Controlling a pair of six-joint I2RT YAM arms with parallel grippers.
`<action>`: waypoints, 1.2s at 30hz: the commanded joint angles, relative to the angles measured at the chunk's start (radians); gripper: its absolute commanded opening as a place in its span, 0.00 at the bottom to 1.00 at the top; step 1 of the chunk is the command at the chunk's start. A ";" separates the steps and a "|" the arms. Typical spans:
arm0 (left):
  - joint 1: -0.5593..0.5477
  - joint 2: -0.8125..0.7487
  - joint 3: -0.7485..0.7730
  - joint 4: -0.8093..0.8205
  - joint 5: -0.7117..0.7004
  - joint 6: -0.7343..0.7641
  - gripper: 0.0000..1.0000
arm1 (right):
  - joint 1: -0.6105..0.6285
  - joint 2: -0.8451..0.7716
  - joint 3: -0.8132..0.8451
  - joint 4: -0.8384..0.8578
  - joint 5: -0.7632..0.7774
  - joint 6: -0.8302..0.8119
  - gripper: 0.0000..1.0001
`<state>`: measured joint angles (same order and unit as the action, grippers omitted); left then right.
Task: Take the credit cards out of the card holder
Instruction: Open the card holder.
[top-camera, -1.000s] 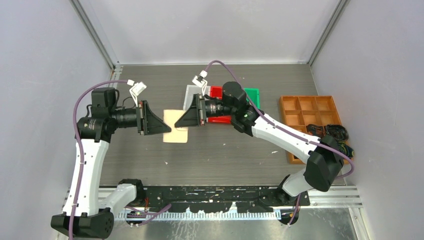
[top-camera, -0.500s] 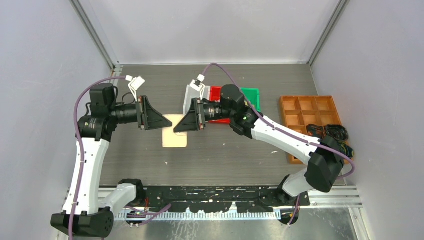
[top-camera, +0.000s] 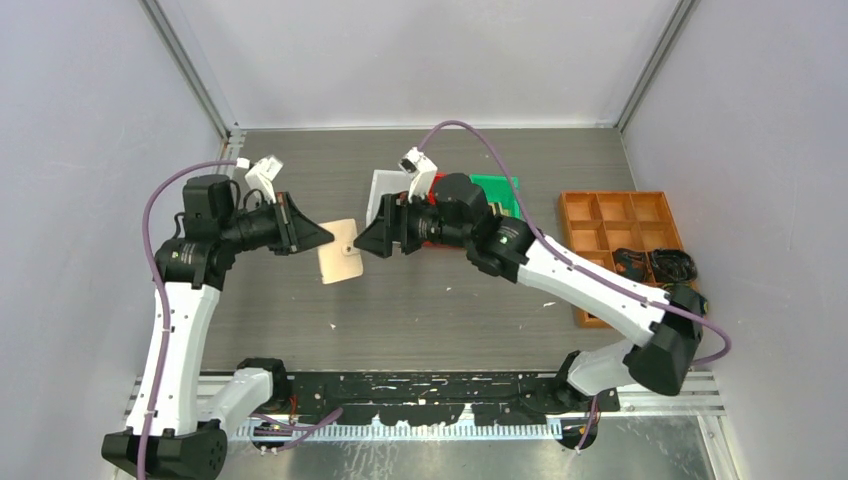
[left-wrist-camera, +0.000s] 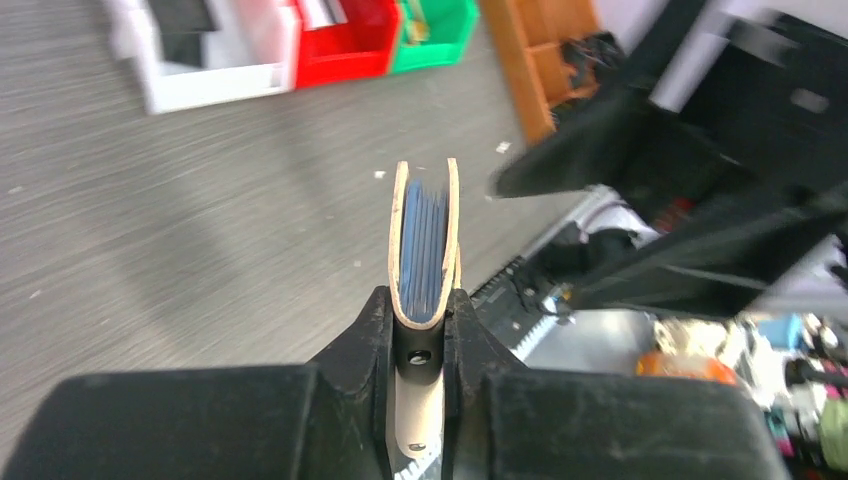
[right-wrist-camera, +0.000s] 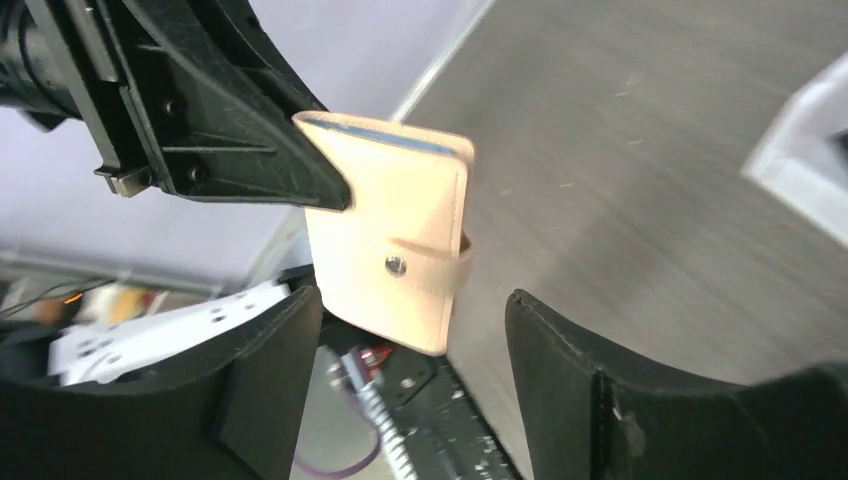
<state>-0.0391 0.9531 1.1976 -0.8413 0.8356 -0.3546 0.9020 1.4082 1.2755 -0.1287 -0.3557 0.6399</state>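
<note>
My left gripper (left-wrist-camera: 420, 312) holds the beige card holder (top-camera: 340, 263) up above the table (top-camera: 450, 300).
Its fingers pinch the holder's folded edge. The snap tab (right-wrist-camera: 430, 262) is fastened, and thin blue layers show between the covers. My right gripper (right-wrist-camera: 410, 305) faces the holder with fingers spread wide, not touching it.
</note>
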 joint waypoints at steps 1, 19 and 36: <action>0.004 -0.035 -0.021 -0.007 -0.248 -0.058 0.00 | 0.146 -0.097 0.062 -0.142 0.601 -0.175 0.73; 0.005 -0.055 -0.034 -0.046 -0.257 -0.178 0.00 | 0.423 0.265 0.363 -0.216 1.012 -0.378 0.47; 0.005 -0.041 -0.003 -0.035 -0.250 -0.213 0.00 | 0.452 0.366 0.407 -0.279 1.082 -0.401 0.40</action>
<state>-0.0372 0.9207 1.1419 -0.9234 0.5480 -0.5423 1.3346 1.7523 1.6470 -0.3904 0.6807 0.2520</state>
